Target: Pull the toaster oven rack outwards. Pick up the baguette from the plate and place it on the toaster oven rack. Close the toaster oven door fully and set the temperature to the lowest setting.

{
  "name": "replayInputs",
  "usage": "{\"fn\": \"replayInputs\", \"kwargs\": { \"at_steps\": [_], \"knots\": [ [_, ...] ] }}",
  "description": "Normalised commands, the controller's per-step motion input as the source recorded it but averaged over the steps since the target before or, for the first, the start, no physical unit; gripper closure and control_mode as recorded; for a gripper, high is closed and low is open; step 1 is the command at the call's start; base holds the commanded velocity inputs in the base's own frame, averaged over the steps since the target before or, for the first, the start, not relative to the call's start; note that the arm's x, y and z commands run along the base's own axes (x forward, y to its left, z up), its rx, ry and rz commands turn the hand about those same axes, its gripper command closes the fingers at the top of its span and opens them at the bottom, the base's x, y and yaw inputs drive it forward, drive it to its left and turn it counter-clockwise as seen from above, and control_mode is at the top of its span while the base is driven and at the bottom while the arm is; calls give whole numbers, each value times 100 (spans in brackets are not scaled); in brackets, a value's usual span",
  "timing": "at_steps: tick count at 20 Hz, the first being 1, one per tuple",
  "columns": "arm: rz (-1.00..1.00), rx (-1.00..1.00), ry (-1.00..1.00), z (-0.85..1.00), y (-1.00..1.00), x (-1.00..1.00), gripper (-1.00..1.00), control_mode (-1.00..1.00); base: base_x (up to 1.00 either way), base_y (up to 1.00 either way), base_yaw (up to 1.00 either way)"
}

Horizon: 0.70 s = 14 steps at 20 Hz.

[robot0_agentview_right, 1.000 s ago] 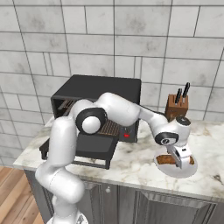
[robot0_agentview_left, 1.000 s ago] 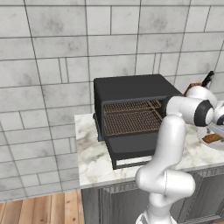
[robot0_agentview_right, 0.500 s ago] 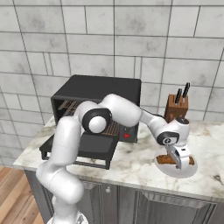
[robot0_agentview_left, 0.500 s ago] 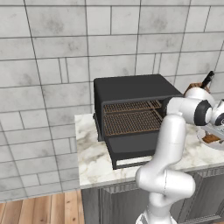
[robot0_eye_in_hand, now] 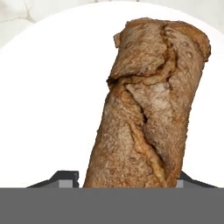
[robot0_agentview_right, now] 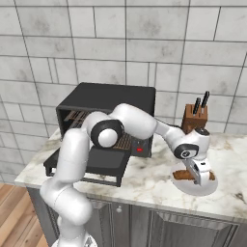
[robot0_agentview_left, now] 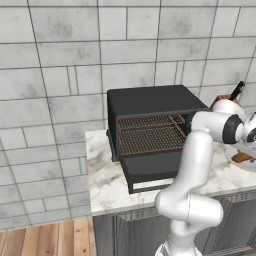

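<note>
Left base view: the toaster oven (robot0_agentview_left: 150, 125) stands on the table with the toaster oven door (robot0_agentview_left: 155, 167) dropped open and the toaster oven rack (robot0_agentview_left: 152, 140) bare.

Right base view: the arm reaches right, the end effector (robot0_agentview_right: 198, 173) lowered over the plate (robot0_agentview_right: 208, 186).

Hand view: the baguette (robot0_eye_in_hand: 151, 105) lies on the plate between the fingertips; whether they grip it, I cannot tell.

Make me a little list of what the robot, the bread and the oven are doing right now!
toaster oven door: folded down open
toaster oven rack: inside the oven
baguette: lying on the white plate
tool: down at the baguette, a fingertip on each side; grip cannot be told
knife block: behind the plate, by the wall
</note>
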Motion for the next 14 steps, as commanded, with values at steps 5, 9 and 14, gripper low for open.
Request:
{"fn": "replayInputs", "kwargs": {
  "at_steps": [5,9,14],
  "knots": [
    [-1,0,-1,60,0,-26,100,-100,0,0,0],
    [-9,-9,-1,99,41,-29,100,-100,0,0,0],
    [-17,-3,0,100,67,-25,100,-100,0,0,0]
  ]
}}
